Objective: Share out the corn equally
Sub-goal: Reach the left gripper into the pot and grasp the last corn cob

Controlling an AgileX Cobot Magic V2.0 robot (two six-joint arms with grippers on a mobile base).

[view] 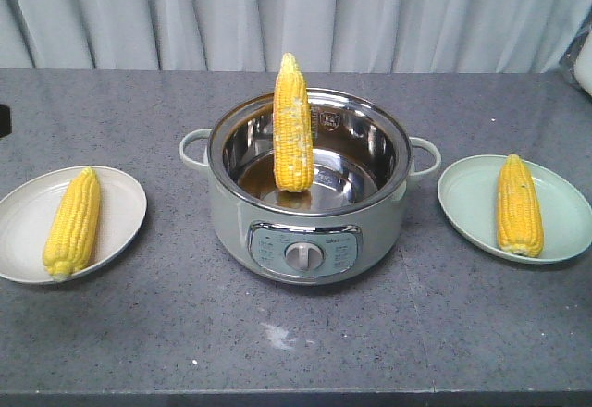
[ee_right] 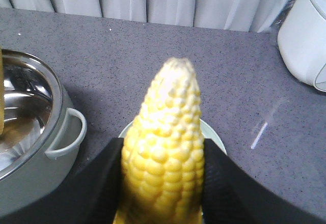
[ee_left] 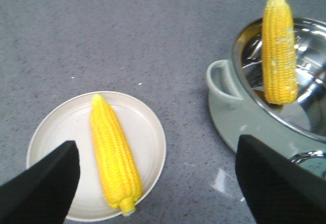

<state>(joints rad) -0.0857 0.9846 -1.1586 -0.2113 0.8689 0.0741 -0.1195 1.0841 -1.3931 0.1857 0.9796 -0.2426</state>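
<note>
One corn cob (view: 73,223) lies on the cream plate (view: 120,194) at the left. A second corn cob (view: 292,126) stands upright in the steel pot (view: 305,231) at the centre. A third corn cob (view: 518,205) lies on the pale green plate (view: 462,199) at the right. Only a bit of my left gripper shows in the front view. My left gripper (ee_left: 155,142) is open and empty, hovering near the cream plate (ee_left: 153,132) and its cob (ee_left: 114,152). My right gripper (ee_right: 163,147) is shut on a corn cob (ee_right: 165,132), tip pointing away, over a green plate (ee_right: 210,134).
The pot has a handle on each side (view: 191,146) (ee_right: 69,135) and a dial (view: 302,257) on its front. A white appliance (ee_right: 304,33) stands at the back right of the grey table (view: 296,342). A curtain hangs behind the table.
</note>
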